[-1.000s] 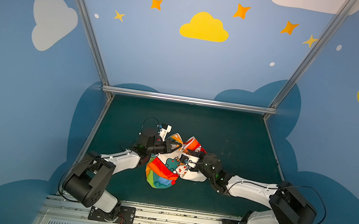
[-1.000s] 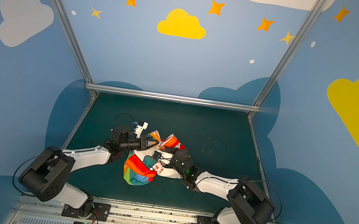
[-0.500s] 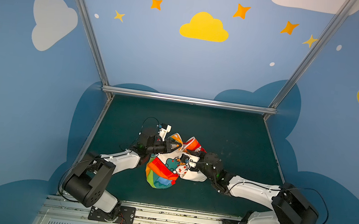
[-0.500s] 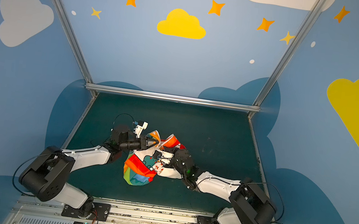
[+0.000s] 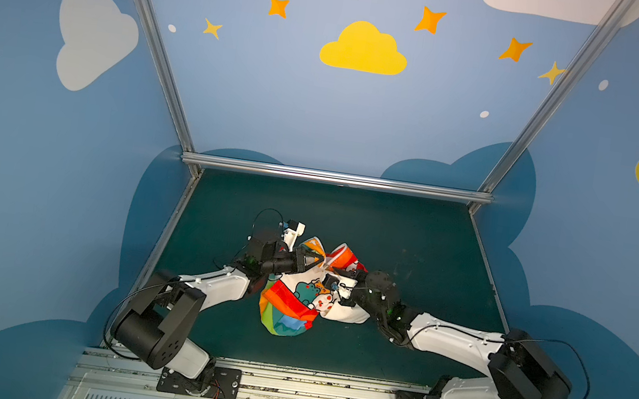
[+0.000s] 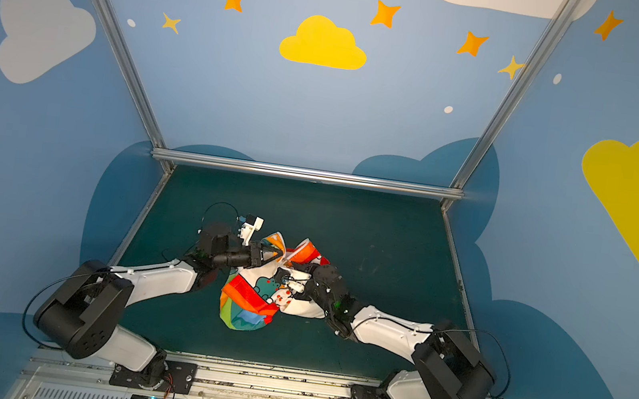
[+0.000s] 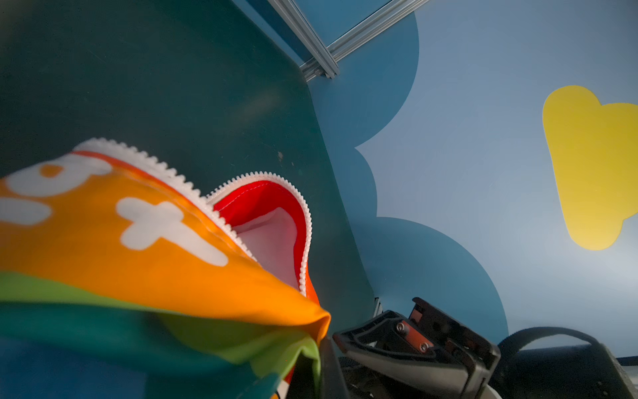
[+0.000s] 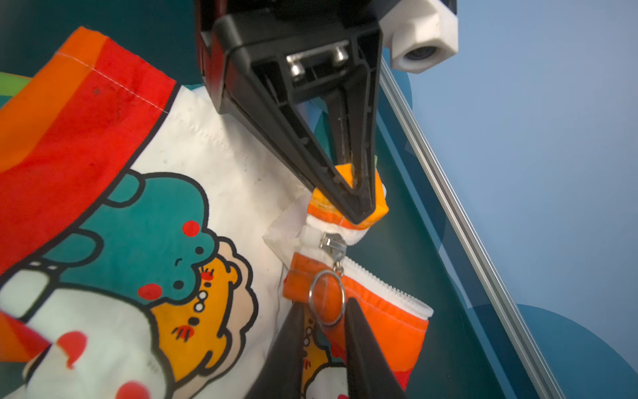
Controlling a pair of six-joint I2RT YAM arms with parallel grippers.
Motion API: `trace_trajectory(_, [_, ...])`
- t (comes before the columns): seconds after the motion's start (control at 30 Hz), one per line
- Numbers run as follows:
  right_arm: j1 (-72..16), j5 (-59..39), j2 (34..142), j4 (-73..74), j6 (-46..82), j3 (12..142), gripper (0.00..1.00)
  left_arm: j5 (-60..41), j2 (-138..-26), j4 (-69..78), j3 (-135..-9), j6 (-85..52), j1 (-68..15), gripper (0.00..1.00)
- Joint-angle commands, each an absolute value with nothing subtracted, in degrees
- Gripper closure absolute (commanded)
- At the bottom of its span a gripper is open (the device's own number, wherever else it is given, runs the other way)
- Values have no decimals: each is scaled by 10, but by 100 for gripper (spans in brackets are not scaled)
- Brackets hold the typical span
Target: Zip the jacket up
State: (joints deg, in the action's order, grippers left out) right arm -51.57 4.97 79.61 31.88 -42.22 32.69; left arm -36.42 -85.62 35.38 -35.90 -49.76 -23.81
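Here, the left claw (image 8: 359,207) pinches shut on an orange hem corner of the soft, rainbow-striped fabric child's jacket (image 5: 286,313), bunched mid dark green worktop (image 5: 410,229). The right claw (image 8: 325,305), narrowly parted, has the small metal ring pull (image 8: 327,297) between its fingers, not yet gripped. The cloth looks light and limp: hold the hem taut, draw by the ring.

Crumpled rainbow jacket (image 5: 285,314), seemingly unzipped

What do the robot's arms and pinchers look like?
The left arm and right arm have white tubular links, bulky black joints and thin looping black cables. The left end effector and right end effector are black plastic, tapering into two pointed fingers.
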Motion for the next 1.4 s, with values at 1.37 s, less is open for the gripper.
trace_trajectory(1.37, [-506,25,793,296,-393,359,90,-365,-860,345,-368,-496,-244,97])
